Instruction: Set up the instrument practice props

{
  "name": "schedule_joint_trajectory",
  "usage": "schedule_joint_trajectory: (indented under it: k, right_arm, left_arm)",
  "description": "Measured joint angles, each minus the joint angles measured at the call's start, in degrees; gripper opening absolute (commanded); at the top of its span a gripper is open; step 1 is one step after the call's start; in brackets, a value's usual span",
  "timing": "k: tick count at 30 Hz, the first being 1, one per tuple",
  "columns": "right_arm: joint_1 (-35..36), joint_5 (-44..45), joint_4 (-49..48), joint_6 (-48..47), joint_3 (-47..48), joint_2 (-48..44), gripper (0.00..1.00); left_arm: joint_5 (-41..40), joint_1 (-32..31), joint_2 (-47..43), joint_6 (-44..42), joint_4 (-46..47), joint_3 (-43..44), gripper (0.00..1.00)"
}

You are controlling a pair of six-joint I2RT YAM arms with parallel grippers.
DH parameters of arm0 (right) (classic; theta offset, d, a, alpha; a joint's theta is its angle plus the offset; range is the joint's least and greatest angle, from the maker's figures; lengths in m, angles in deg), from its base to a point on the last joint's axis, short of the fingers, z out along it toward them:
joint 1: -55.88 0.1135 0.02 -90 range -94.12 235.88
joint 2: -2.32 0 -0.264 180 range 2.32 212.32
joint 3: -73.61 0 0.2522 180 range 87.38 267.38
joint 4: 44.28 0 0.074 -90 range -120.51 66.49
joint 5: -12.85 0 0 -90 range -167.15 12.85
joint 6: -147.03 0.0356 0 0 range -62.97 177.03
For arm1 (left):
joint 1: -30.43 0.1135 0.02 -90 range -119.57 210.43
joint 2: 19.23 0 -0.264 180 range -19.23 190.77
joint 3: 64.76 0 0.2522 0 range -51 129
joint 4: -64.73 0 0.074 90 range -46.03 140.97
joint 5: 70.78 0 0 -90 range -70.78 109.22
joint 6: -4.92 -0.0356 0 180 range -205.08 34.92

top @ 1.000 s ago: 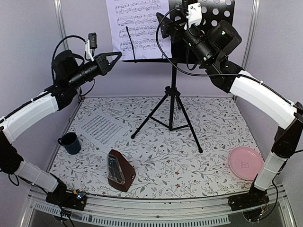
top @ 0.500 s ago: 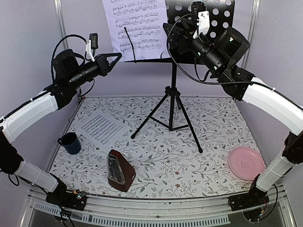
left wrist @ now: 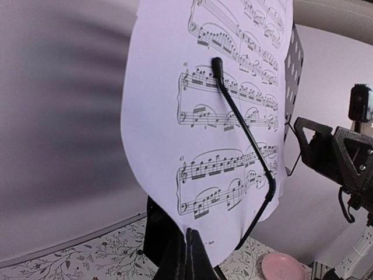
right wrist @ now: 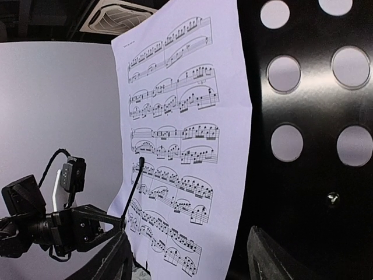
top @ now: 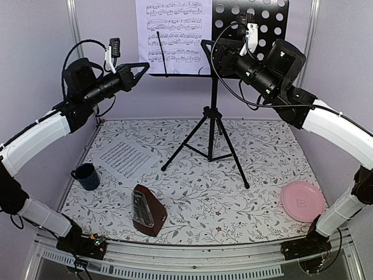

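The music stand (top: 213,116) rises from the middle of the bench (top: 262,157) on three thin black tube legs that meet a slim upright pole. Its desk (top: 256,17) is a flat sheet of glossy black metal punched with rows of round holes. One sheet of music (top: 173,32), smooth white paper printed with staves, leans upright on the left half of the desk, its left part hanging past the metal edge. A thin black wire arm (left wrist: 245,128) with a bent elbow lies across the face of the paper.

The second sheet (top: 124,158) lies flat on the bench's floral patterned cover, at the left. The metronome (top: 147,211), a dark-red wooden pyramid with a pale front panel, stands near the front edge of the bench.

The left tool (left wrist: 187,248) is clenched, its black fingers pressed together into a narrow point just at the lower edge of the standing sheet; whether it pinches the paper I cannot tell. The right tool (top: 210,51) is released and holds nothing, its matte black jaws spread wide facing the desk and the paper's right edge.

A dark blue mug (top: 87,176), round with a loop handle, sits at the left edge. A shallow round pink plate (top: 302,200) lies at the right
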Motion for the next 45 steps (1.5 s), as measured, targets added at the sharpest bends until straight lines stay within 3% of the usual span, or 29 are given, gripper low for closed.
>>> schedule_joint_trajectory:
  k: [10,14,19,28,37,45]
  right_arm:
    - [-1.31,1.18,4.15,10.14,-3.41,-2.25,0.69]
    - [-1.57,1.20,4.52,11.87,-3.89,-2.69,0.69]
    - [-1.66,1.20,4.81,12.63,-4.07,-2.80,0.70]
    - [-1.66,0.98,4.94,12.37,-6.03,-5.95,0.74]
    - [-1.66,-3.61,5.40,11.15,-10.97,-11.26,0.79]
    - [-1.66,-12.13,8.00,11.02,-18.21,-15.78,0.80]
  left_arm:
    - [-0.02,0.00,0.00,-0.52,-0.46,0.26,0.02]
    - [-0.02,0.00,0.00,-0.70,-0.57,0.28,0.22]
    - [-0.52,-0.26,-0.09,-1.38,-1.70,0.37,0.40]
    - [-3.52,-0.42,-5.88,-2.01,-4.68,-1.60,0.97]
    - [-12.33,0.42,-18.51,-2.75,-12.92,-13.31,0.99]
    - [-12.15,7.56,-13.57,-2.97,-23.34,-21.86,0.99]
